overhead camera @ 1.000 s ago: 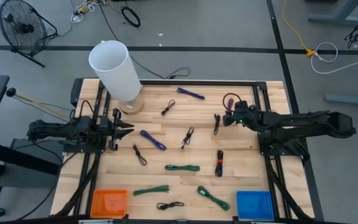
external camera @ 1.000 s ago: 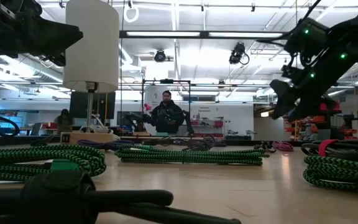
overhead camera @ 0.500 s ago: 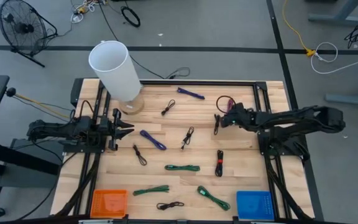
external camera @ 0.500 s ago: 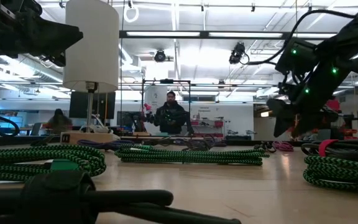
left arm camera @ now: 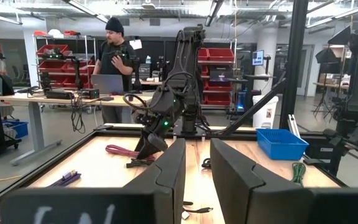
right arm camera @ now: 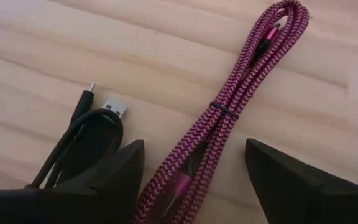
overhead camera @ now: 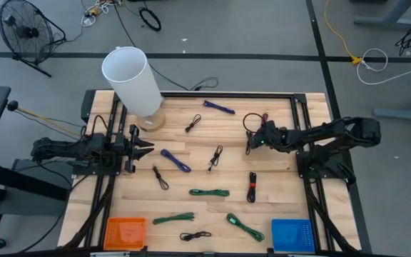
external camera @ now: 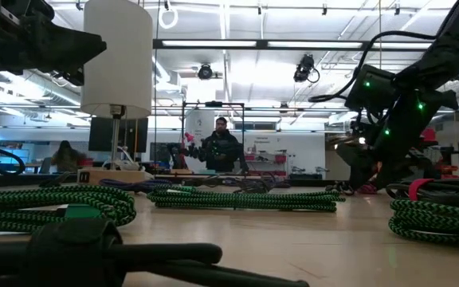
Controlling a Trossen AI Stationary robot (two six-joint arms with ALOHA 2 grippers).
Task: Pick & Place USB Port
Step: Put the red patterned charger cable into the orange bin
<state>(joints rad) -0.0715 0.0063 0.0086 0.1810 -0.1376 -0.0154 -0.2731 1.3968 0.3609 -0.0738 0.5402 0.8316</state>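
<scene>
We're low over the wooden bench (overhead camera: 277,178) with the right claw (overhead camera: 257,140), and its two fingers (right arm camera: 291,180) stand spread wide, gripping nothing. Lying straight between those fingers is the pink braided cable (right arm camera: 229,112), a long folded bundle tied at its middle and running away ahead of the claw. Just beside it, by one finger, we see the black USB cable (right arm camera: 89,134) with its silver plug showing, close to the pink one but not tangled with it. From above, the black cable (overhead camera: 249,142) sits right at the claw's tip.

Across the bench, well apart from all this, the left claw (overhead camera: 143,148) hangs above the surface near the white lamp (overhead camera: 130,80). Its fingers (left arm camera: 232,171) are partly parted with only a narrow gap, and nothing is between them.
</scene>
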